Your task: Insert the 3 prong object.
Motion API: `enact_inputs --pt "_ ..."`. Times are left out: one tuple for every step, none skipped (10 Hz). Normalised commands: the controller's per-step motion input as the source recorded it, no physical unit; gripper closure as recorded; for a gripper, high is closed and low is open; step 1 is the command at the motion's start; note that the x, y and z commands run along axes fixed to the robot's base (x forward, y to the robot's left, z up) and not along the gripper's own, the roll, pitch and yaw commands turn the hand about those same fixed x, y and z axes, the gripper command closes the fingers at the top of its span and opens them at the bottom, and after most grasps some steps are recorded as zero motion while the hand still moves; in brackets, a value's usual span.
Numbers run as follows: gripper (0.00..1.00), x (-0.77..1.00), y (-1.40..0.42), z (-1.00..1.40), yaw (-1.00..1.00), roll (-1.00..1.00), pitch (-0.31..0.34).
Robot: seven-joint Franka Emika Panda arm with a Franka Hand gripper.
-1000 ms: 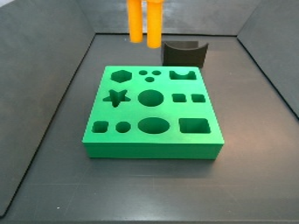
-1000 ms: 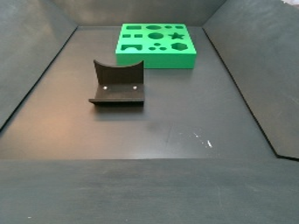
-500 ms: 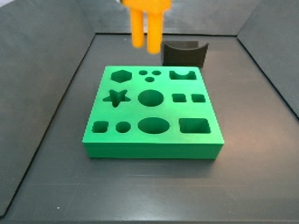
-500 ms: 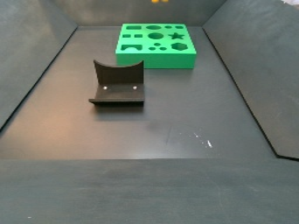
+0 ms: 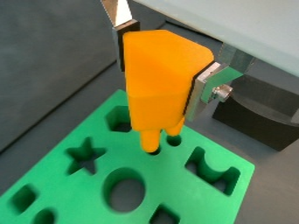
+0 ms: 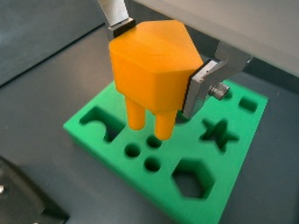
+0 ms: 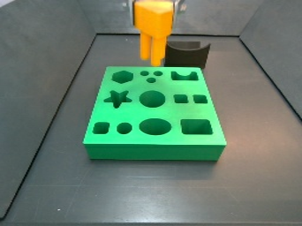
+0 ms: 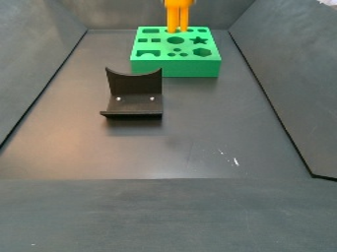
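1. Above the green block (image 7: 154,115), the gripper (image 5: 163,66) is clamped on the 3 prong object (image 5: 162,83).
2. Prongs hang just over the block's small round holes (image 6: 142,158).
3. Fixture (image 8: 132,94) sits well apart.

Dark floor (image 8: 198,138) under green block (image 8: 175,51), fixture (image 8: 132,94)

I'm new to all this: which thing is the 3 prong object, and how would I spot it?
Find the big green block full of shaped holes. Just above its far edge, the tool grips the 3 prong object. It is the only orange piece, blocky on top with round prongs pointing down, unlike the dark curved block behind.
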Motion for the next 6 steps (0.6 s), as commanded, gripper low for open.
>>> enact_inputs --pt "1.0 0.11 0.34 -0.77 -0.63 -0.08 -0.05" --pt "1.0 0.0 0.33 -0.41 -0.67 0.0 0.0" --pt "1.0 0.0 0.13 -0.19 -0.47 0.0 0.019" --pt "1.0 -0.01 0.03 -0.15 -0.5 0.0 0.037" --pt "1.0 0.0 -0.01 -0.09 -0.57 0.0 0.051" --pt "1.0 0.0 -0.11 -0.08 -0.54 0.0 0.02"
